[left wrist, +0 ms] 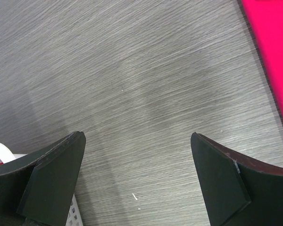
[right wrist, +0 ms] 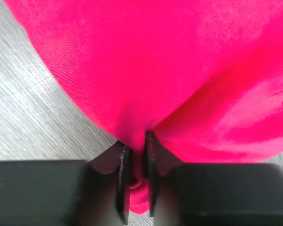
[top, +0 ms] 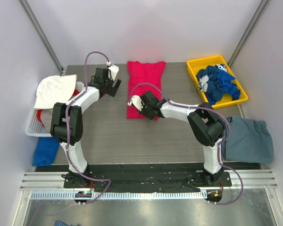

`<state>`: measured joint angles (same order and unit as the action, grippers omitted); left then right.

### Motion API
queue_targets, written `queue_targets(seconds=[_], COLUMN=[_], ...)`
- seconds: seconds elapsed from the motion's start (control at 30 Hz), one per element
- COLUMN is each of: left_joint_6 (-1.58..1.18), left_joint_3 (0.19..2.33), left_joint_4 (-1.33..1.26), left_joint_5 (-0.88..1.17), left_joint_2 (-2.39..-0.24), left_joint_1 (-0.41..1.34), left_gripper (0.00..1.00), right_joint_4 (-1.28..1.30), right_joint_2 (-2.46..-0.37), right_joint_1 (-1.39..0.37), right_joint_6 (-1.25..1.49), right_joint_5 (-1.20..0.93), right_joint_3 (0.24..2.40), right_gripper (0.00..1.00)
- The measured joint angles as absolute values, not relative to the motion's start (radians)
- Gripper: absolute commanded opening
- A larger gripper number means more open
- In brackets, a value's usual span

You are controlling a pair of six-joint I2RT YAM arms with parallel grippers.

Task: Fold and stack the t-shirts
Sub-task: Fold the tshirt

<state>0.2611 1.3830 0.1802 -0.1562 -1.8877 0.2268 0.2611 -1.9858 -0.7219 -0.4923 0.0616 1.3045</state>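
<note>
A bright pink-red t-shirt (top: 144, 81) lies lengthwise on the grey table at the back centre. My right gripper (top: 140, 109) is at its near edge, and in the right wrist view the right gripper (right wrist: 136, 141) is shut on a pinched fold of the pink-red t-shirt (right wrist: 179, 70). My left gripper (top: 114, 84) hangs left of the shirt, apart from it. In the left wrist view the left gripper (left wrist: 137, 135) is open over bare table, with the pink-red t-shirt's (left wrist: 273, 47) edge at the right.
A yellow bin (top: 193, 70) at the back right holds crumpled royal blue t-shirts (top: 217, 84). A slate grey-blue t-shirt (top: 247, 139) lies at the right edge. At the left, a white basket (top: 32, 128) holds a white cloth (top: 54, 89), with a blue cloth (top: 46, 150) below.
</note>
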Motion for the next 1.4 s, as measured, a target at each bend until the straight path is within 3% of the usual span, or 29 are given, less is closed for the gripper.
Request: queue_targets(seconds=[0.1, 0.4, 0.87, 1.4], left_joint_6=[0.270, 0.271, 0.272, 0.274], left_joint_3=[1.383, 1.383, 1.362, 1.331], left_joint_4=[0.180, 0.184, 0.219, 0.229], left_joint_5=[-0.156, -0.156, -0.157, -0.156], left_joint_2=[-1.888, -1.888, -1.836, -1.829], left_joint_1=[0.227, 0.227, 0.227, 0.227], left_gripper=[1.00, 1.00, 1.00, 1.00], right_joint_4=[0.282, 0.513, 0.910, 0.878], right_joint_2=[-1.979, -1.836, -1.590, -1.602], right_joint_1=[-0.717, -0.779, -1.024, -0.906], right_joint_6=[-0.492, -0.491, -0.480, -0.498], right_joint_5=[0.022, -0.126, -0.408, -0.114], right_joint_3=[1.307, 1.234, 1.272, 1.414], right_gripper=[0.01, 0.01, 0.01, 0.01])
